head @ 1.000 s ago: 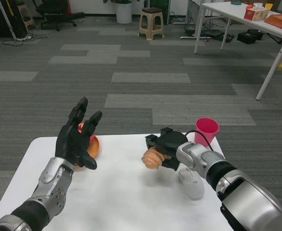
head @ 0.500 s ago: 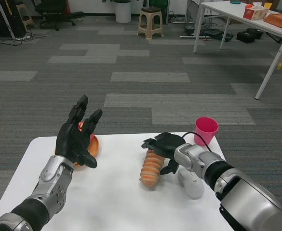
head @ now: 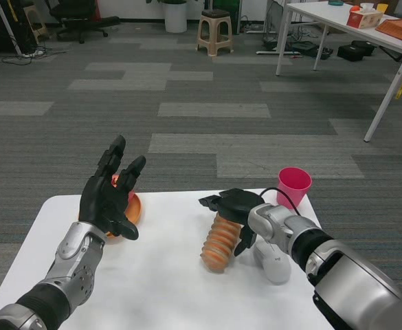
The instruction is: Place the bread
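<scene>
The bread (head: pixel 221 240), a ridged orange-brown loaf, rests on the white table (head: pixel 159 282) right of centre, its far end under my right hand (head: pixel 233 205). That hand's fingers spread out over the loaf's top end and its thumb runs down the loaf's right side; no firm grip shows. My left hand (head: pixel 110 196) is raised with fingers apart over an orange plate (head: pixel 133 210) at the table's back left, holding nothing. A small red thing (head: pixel 115 181) shows behind its fingers.
A pink cup (head: pixel 294 185) stands at the table's back right corner. A white mouse-shaped object (head: pixel 273 262) lies just right of the bread, under my right forearm. A person-free carpeted floor, a stool and another table lie beyond.
The right hand lowered the bread from the air onto the table and its fingers have spread apart over it. The left hand has stayed still.
</scene>
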You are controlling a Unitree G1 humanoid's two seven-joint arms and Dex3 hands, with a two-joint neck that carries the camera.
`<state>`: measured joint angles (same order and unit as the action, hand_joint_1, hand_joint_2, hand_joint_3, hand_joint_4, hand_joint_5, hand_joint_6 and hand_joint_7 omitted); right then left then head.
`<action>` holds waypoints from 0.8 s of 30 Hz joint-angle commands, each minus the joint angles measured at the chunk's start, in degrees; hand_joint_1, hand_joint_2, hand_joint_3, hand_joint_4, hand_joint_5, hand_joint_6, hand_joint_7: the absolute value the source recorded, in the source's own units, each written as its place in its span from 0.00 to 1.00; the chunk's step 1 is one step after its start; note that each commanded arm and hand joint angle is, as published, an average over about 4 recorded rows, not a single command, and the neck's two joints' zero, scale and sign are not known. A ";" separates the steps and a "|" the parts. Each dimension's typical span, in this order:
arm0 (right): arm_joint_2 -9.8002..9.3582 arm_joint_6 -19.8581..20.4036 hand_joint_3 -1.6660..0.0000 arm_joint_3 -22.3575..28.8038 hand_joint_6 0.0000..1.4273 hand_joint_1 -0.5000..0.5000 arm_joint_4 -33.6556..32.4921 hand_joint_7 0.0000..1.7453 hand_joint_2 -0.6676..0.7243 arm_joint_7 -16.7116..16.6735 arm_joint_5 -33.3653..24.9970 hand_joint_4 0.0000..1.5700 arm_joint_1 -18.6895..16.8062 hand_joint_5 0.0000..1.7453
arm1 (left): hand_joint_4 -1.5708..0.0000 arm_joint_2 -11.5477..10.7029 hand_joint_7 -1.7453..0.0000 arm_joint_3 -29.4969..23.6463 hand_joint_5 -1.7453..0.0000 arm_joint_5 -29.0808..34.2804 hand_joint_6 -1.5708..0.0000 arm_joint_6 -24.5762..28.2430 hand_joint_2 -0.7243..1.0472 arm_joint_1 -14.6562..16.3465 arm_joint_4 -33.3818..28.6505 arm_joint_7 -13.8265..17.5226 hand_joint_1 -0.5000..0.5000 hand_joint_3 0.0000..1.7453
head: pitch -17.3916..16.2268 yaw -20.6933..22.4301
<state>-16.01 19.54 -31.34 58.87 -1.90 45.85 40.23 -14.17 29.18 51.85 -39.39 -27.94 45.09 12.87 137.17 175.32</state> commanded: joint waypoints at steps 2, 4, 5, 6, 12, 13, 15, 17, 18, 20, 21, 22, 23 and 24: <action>-1.00 0.22 0.81 0.23 0.00 0.17 -2.40 0.00 0.36 1.10 -2.85 0.00 0.73 0.00 | 1.00 -0.27 1.00 -0.17 0.76 0.00 1.00 -0.07 0.15 -0.19 0.43 -0.12 1.00 0.05 | -0.02 0.13; -1.28 0.50 0.81 0.23 0.00 0.19 -3.41 0.00 0.36 1.54 -3.93 0.00 0.47 0.00 | 1.00 -0.25 1.00 -0.17 0.76 0.00 1.00 -0.10 0.15 -0.19 0.41 -0.12 1.00 0.05 | 0.05 0.15; -1.57 0.83 0.81 0.27 0.00 0.19 -4.26 0.00 0.36 1.87 -4.81 0.00 0.23 0.00 | 1.00 -0.25 1.00 -0.17 0.76 0.00 1.00 -0.12 0.15 -0.17 0.37 -0.12 1.00 0.05 | 0.08 0.17; -1.77 1.10 0.81 0.32 0.00 0.20 -4.84 0.00 0.36 2.09 -5.47 0.00 0.05 0.00 | 1.00 -0.25 1.00 -0.17 0.76 0.00 1.00 -0.14 0.15 -0.14 0.32 -0.12 1.00 0.05 | 0.09 0.24; -3.06 2.46 0.81 2.98 0.00 0.21 -10.44 0.00 0.36 3.04 -10.06 0.00 -2.28 0.00 | 1.00 -0.33 1.00 -0.19 0.76 0.00 1.00 -0.12 0.15 0.01 0.08 -0.12 1.00 0.04 | 0.14 0.24; -3.24 2.66 0.81 3.24 0.00 0.21 -10.92 0.00 0.36 3.10 -10.63 0.00 -2.52 0.00 | 1.00 -0.33 1.00 -0.19 0.76 0.00 1.00 -0.14 0.15 0.03 0.08 -0.12 1.00 0.04 | 0.20 0.43; -3.66 3.36 0.81 4.40 0.00 0.21 -12.53 0.00 0.36 3.26 -12.70 0.00 -3.51 0.00 | 1.00 -0.33 1.00 -0.17 0.76 0.00 1.00 -0.16 0.15 0.05 0.02 -0.12 1.00 0.04 | 0.13 0.72; -3.83 4.90 0.81 6.47 0.00 0.21 -14.24 0.00 0.34 3.30 -15.03 0.00 -5.00 0.00 | 1.00 -0.33 1.00 -0.17 0.76 0.00 1.00 -0.16 0.15 0.05 -0.07 -0.12 1.00 0.05 | 0.07 0.81; -3.85 5.62 0.81 7.26 0.00 0.21 -14.83 0.00 0.33 3.30 -15.88 0.00 -5.57 0.00 | 1.00 -0.33 1.00 -0.17 0.76 0.00 1.00 -0.16 0.15 0.08 -0.09 -0.12 1.00 0.05 | 0.10 0.75; -3.92 6.48 0.81 8.86 0.00 0.19 -16.09 0.00 0.32 3.28 -17.55 0.00 -6.83 0.00 | 1.00 -0.33 1.00 -0.22 0.76 0.00 1.00 -0.16 0.15 0.12 -0.09 -0.12 1.00 0.05 | 0.18 0.85; -3.96 6.87 0.81 9.72 0.00 0.18 -16.74 0.00 0.32 3.26 -18.45 0.00 -7.49 0.00 | 1.00 -0.33 1.00 -0.24 0.76 0.00 1.00 -0.16 0.15 0.14 -0.09 -0.12 1.00 0.05 | 0.16 0.94; -3.96 7.29 0.81 11.02 0.00 0.17 -17.84 0.00 0.32 3.24 -19.90 0.00 -8.56 0.00 | 1.00 -0.33 1.00 -0.26 0.76 0.00 1.00 -0.16 0.15 0.16 -0.12 -0.12 1.00 0.05 | 0.15 1.00; -3.94 7.58 0.81 12.01 0.00 0.17 -18.61 0.00 0.32 3.21 -20.94 0.00 -9.33 0.00 | 1.00 -0.33 1.00 -0.26 0.76 0.00 1.00 -0.16 0.15 0.16 -0.14 -0.12 1.00 0.05 | 0.15 1.07; -3.85 7.58 0.81 12.86 0.00 0.17 -19.49 0.00 0.32 3.24 -21.99 0.00 -10.19 0.00 | 1.00 -0.33 1.00 -0.28 0.76 0.00 1.00 -0.16 0.15 0.16 -0.16 -0.12 1.00 0.05 | 0.10 1.04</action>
<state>-19.49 26.61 -20.25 41.02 1.49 25.62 31.62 -14.16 29.12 51.88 -39.49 -27.96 44.90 12.87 137.29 176.34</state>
